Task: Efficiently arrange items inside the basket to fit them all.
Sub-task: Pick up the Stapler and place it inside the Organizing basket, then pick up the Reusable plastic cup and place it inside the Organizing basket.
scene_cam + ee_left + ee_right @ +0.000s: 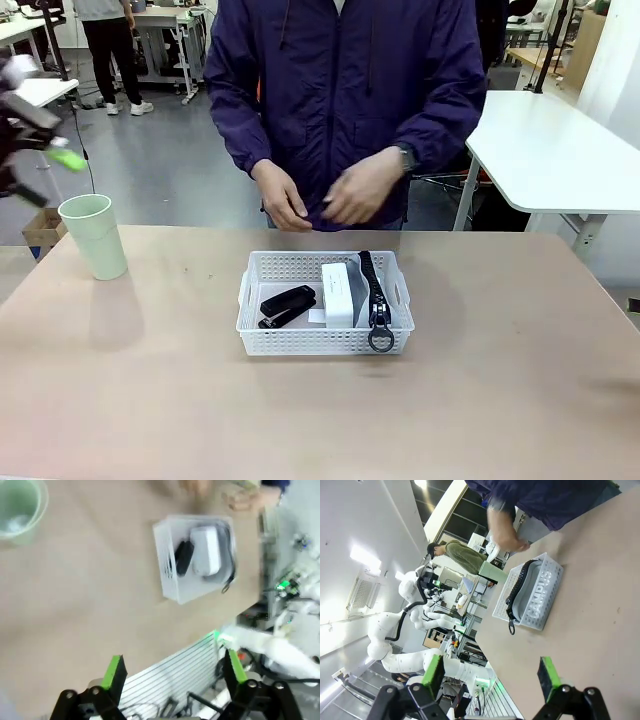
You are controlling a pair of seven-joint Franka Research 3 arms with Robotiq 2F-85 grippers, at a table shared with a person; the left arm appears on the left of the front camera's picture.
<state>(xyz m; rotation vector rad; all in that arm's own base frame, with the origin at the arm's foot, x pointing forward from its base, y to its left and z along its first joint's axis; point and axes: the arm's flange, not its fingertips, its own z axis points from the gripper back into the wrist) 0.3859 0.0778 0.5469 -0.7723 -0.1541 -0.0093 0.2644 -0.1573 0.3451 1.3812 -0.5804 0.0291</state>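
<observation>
White lattice plastic basket mostly packed, pale green cup by the worktop's far-left corner likely next; left tool and right tool gape wide.

Lab-like workroom, several white worktables, bare grey floor.

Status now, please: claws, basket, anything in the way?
Left claw open, raised, empty. Right claw open, empty. Basket holds stapler, box, pouch; cup outside, robot's left. Person's hands behind basket.

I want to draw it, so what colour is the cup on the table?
The cup is pale green, clearest in the front view.
</observation>
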